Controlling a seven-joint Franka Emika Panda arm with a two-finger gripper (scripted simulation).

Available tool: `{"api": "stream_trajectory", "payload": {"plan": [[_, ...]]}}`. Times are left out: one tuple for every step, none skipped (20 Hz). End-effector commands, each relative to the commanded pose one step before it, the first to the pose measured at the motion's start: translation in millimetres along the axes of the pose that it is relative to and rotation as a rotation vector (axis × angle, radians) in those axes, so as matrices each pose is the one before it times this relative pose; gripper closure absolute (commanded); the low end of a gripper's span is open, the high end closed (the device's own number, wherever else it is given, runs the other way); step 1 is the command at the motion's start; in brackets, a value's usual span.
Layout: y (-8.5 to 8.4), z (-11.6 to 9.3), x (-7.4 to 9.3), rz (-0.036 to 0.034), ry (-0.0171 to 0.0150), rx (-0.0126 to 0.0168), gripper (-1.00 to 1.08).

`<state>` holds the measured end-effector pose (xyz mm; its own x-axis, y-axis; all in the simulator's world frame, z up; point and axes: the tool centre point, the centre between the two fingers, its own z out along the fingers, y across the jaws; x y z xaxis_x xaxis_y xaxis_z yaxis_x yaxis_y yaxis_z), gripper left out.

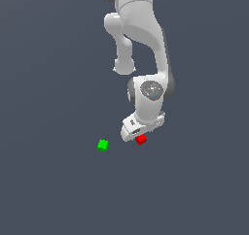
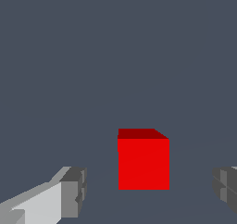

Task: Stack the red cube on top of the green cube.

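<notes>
The red cube [image 1: 141, 139] rests on the dark floor, partly covered by the white gripper [image 1: 138, 132] that hangs low right over it. In the wrist view the red cube [image 2: 143, 160] sits between the two grey fingertips [image 2: 74, 192], with a clear gap on each side, so the gripper [image 2: 148, 190] is open and touches nothing. The green cube [image 1: 102, 144] lies apart on the floor, a short way toward the exterior view's left of the red one, and does not show in the wrist view.
The plain dark grey floor [image 1: 48, 190] stretches all around. The white arm [image 1: 141, 30] rises from the gripper toward the top of the exterior view.
</notes>
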<state>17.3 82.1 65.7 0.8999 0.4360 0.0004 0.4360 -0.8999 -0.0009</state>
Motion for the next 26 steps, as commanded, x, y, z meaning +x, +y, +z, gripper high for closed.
{"api": "stream_trajectory", "payload": {"plan": [[-0.12,8.68,-0.59,-0.00079,-0.00104,0.00026,-0.92],[-0.29,4.89,-0.06,-0.00094,0.00011,-0.00022,-0.92],[-0.08,5.64,-0.16,-0.00067,0.00008,-0.00015,-0.92],[-0.22,6.05,-0.13,-0.00095,0.00011,-0.00022,-0.92],[-0.08,5.37,-0.12,-0.00067,0.00008,-0.00015,-0.92],[-0.12,4.52,-0.03,-0.00067,0.00008,-0.00016,-0.92],[0.26,3.75,-0.05,0.0,0.0,0.0,-0.92],[-0.17,2.82,0.21,-0.00066,0.00009,-0.00019,-0.92],[0.2,2.08,0.2,0.0,0.0,0.0,-0.92],[0.17,1.28,0.3,0.0,0.0,0.0,-0.92],[0.13,0.58,0.33,0.0,0.0,0.0,-0.92],[0.05,0.12,0.15,0.0,0.0,0.0,-0.92],[0.0,0.0,0.0,0.0,0.0,0.0,1.08],[0.0,0.0,0.0,0.0,0.0,0.0,1.08],[0.0,0.0,0.0,0.0,0.0,0.0,1.08],[0.0,0.0,0.0,0.0,0.0,0.0,1.08],[0.0,0.0,0.0,0.0,0.0,0.0,1.08],[0.0,0.0,0.0,0.0,0.0,0.0,1.08],[0.0,0.0,0.0,0.0,0.0,0.0,1.08],[0.0,0.0,0.0,0.0,0.0,0.0,1.08],[0.0,0.0,0.0,0.0,0.0,0.0,1.08],[0.0,0.0,0.0,0.0,0.0,0.0,1.08],[0.33,-0.23,-0.28,0.00048,-0.00037,-0.00034,1.08],[0.0,-0.29,-0.02,0.0,0.0,0.0,1.08],[-0.01,-0.87,-0.05,0.0,0.0,0.0,1.08],[-0.02,-1.47,-0.08,0.0,0.0,0.0,1.08]]}}
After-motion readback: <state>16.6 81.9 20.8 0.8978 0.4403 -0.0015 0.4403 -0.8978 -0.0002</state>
